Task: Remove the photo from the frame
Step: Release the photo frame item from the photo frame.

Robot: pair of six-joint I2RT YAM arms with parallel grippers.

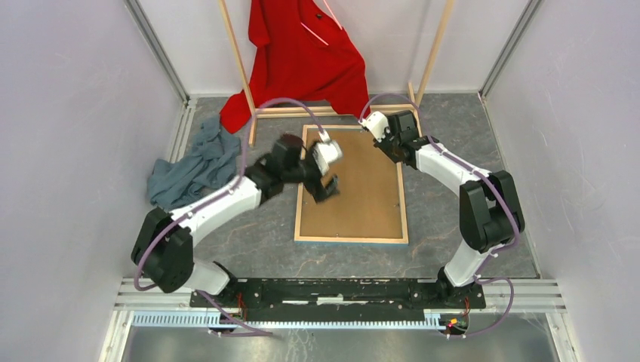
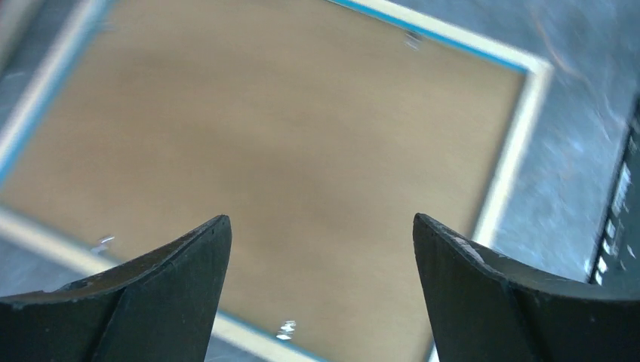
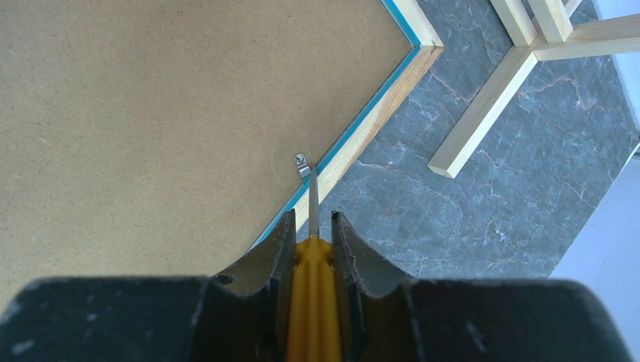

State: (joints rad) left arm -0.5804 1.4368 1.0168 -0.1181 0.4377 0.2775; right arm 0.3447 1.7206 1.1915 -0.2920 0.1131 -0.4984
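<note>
Two reaches over frame (image 1: 351,239): left hand (image 2: 321,226) splayed above backing board (image 1: 362,188); right hand (image 3: 311,226), angled low, grips screwdriver (image 3: 311,294) at clip (image 3: 303,166).

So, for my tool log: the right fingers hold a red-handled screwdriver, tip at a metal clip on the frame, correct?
No: the screwdriver handle is yellow, not red. The right wrist view shows the right fingers gripping it, tip at the metal clip on the frame.

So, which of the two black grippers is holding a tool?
The right gripper: it is shut on a yellow-handled screwdriver, tip at a small metal clip. The left gripper is open and empty.
</note>
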